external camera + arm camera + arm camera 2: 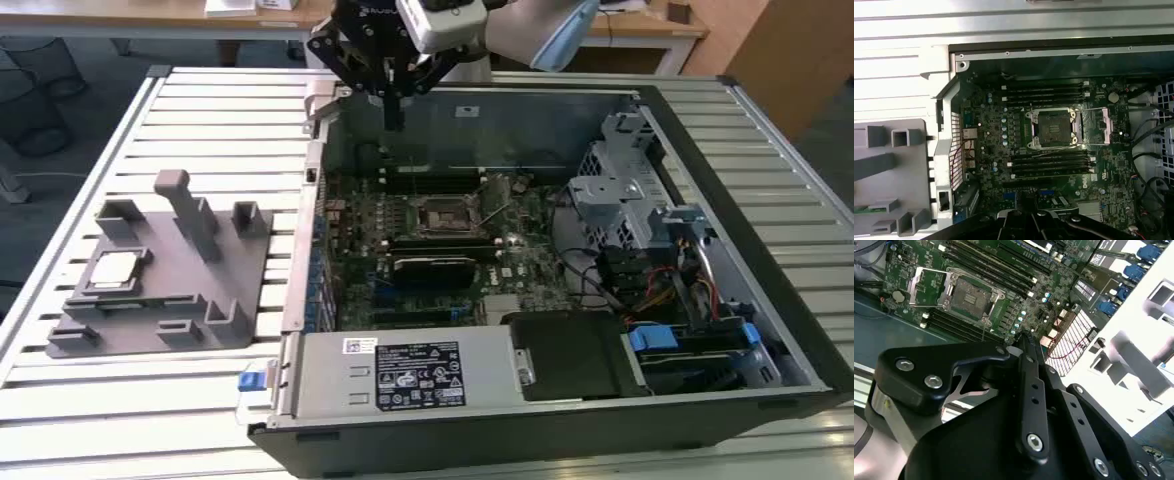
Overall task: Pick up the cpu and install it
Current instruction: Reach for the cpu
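One gripper point(391, 120) hung above the far left corner of the open computer case point(534, 440), its fingers closed together on nothing. The cpu point(114, 270) lay in the grey holder tray point(214, 300) at the exterior view's left, well apart from the gripper. The socket point(1051, 127) on the motherboard point(1114, 185) stood uncovered, its retaining frame swung aside. Risks judged: closed fingers would strike the chip rather than straddle it, a tilted grasp could bend socket contacts, and the case wall between tray and socket invited collision.
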`<state>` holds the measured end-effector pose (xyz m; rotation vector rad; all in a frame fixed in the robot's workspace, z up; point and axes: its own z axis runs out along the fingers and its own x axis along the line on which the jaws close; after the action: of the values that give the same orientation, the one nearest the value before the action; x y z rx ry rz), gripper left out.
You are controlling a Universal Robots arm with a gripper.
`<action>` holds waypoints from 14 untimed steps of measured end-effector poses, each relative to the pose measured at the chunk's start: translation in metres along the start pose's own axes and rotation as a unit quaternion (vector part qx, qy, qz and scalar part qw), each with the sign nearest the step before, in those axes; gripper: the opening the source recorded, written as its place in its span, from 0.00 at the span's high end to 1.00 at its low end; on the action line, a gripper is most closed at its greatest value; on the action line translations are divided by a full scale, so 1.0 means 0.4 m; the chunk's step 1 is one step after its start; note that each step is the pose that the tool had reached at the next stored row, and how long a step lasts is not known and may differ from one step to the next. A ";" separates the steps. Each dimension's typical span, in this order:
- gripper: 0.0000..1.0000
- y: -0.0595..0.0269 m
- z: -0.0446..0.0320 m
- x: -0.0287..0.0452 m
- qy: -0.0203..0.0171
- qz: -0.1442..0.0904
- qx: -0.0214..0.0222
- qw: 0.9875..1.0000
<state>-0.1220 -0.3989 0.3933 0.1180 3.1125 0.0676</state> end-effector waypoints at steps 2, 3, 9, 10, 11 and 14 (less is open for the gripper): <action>0.89 0.000 0.000 0.000 0.000 0.000 0.000 1.000; 0.89 0.000 0.000 0.000 0.000 0.000 0.000 1.000; 0.89 -0.001 0.000 0.009 0.000 0.000 0.000 1.000; 0.89 -0.001 0.000 0.011 0.000 0.000 0.000 1.000; 0.89 -0.001 0.001 0.013 0.000 0.000 0.000 1.000; 0.89 -0.001 0.001 0.017 0.000 0.000 0.000 1.000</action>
<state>-0.1288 -0.3989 0.3928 0.1180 3.1125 0.0677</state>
